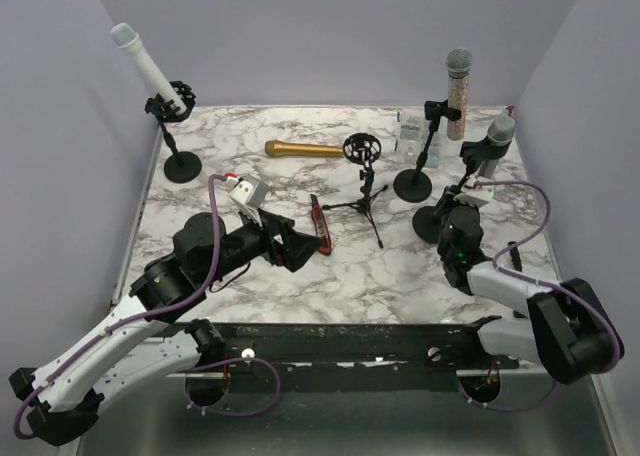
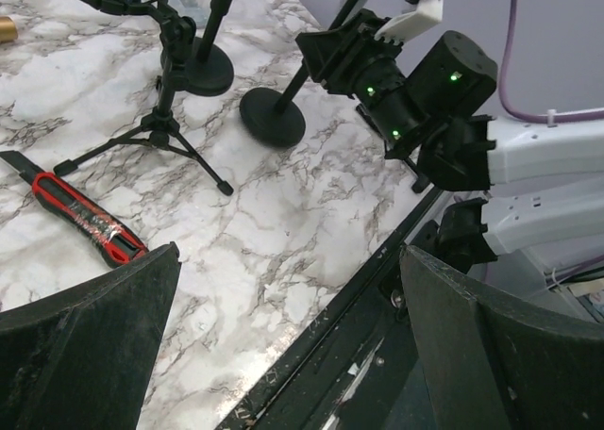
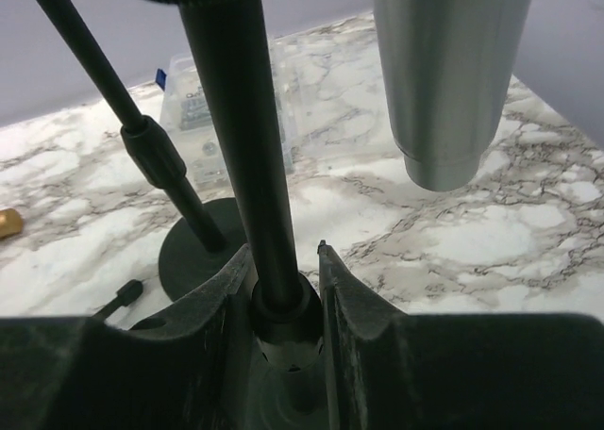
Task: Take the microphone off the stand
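A grey microphone (image 1: 497,136) sits tilted in a black stand at the right, on a round base (image 1: 432,224). My right gripper (image 1: 462,198) is shut on that stand's pole about midway up. In the right wrist view the pole (image 3: 241,147) runs up between the fingers (image 3: 359,298), the gripper (image 3: 285,260) clamps its lower collar, and the microphone's silver body (image 3: 451,72) hangs above to the right. My left gripper (image 1: 300,246) is open and empty above the table's middle-left; in its wrist view (image 2: 288,289) it faces the stands and my right arm.
A white microphone (image 1: 148,68) stands in a stand at far left, a glittery one (image 1: 457,86) on a stand at back right. A gold microphone (image 1: 303,149) lies at the back. A tripod (image 1: 365,191) and red box cutter (image 1: 320,224) are around the middle, and a clear box is at the back right.
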Robot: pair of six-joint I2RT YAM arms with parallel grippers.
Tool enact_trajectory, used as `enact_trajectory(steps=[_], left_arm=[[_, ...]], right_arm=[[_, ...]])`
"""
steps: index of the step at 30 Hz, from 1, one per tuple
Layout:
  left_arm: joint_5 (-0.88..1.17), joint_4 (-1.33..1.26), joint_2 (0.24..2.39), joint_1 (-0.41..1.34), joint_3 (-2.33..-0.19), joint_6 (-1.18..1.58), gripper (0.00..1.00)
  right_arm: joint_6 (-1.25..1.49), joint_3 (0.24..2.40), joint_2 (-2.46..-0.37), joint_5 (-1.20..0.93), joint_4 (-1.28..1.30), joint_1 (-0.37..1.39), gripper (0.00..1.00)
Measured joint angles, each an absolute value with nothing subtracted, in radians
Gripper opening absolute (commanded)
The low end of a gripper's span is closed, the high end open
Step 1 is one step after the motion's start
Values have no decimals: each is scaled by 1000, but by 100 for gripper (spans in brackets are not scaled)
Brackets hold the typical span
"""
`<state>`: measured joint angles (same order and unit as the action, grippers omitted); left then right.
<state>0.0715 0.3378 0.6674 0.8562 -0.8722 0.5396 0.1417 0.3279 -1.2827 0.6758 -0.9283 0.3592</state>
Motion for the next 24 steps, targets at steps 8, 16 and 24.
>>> enact_trajectory(steps=[8,16,24], left_arm=[[73,305,682,851,-844,543,99],[86,263,686,850,-822,558,99],[91,249,674,850,-818,573,99]], right_arm=[[348,306,-995,653,-515,444,1],[388,363,-1004,831,-337,701,4],[434,401,-1037,885,-283,726,41]])
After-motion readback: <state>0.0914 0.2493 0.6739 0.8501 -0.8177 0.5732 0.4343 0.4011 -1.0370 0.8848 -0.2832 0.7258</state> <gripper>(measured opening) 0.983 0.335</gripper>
